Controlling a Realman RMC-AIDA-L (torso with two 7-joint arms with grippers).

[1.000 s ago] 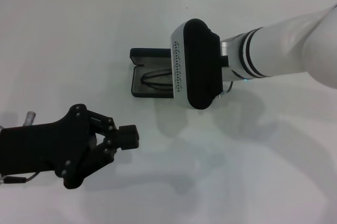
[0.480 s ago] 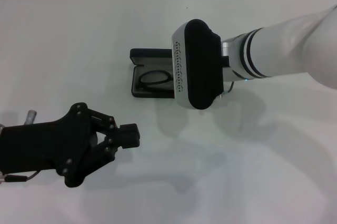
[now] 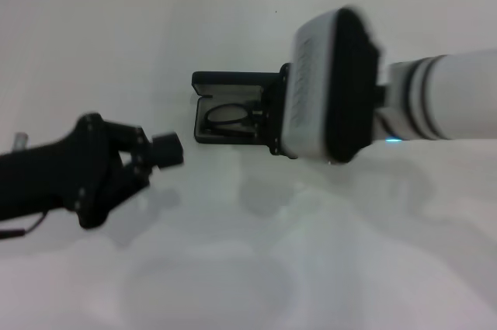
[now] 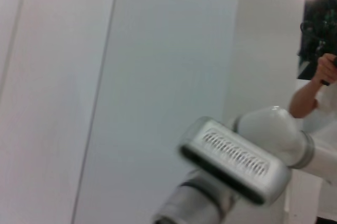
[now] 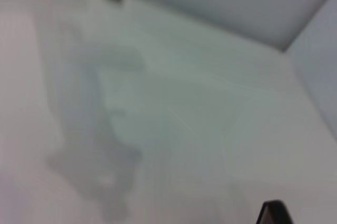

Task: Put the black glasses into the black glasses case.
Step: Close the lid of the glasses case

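Note:
The black glasses case (image 3: 225, 81) lies open at the middle of the white table, its lid standing at the far side. The black glasses (image 3: 227, 118) lie inside on the grey lining, with one rounded lens showing. My right gripper (image 3: 269, 119) hangs over the case's right half, under the big white and black wrist block that hides that side. My left gripper (image 3: 168, 151) is shut and empty, hovering to the front left of the case, apart from it. A dark corner (image 5: 274, 212) shows in the right wrist view; I cannot tell what it is.
The white table (image 3: 233, 252) spreads wide in front of the case, with arm shadows on it. A tiled wall edge runs along the back. The left wrist view shows my right arm's wrist (image 4: 231, 161) and a person (image 4: 316, 87) far off.
My right arm has shifted to the right, uncovering more of the open case and the glasses in it. My left gripper has moved farther from me and to the left.

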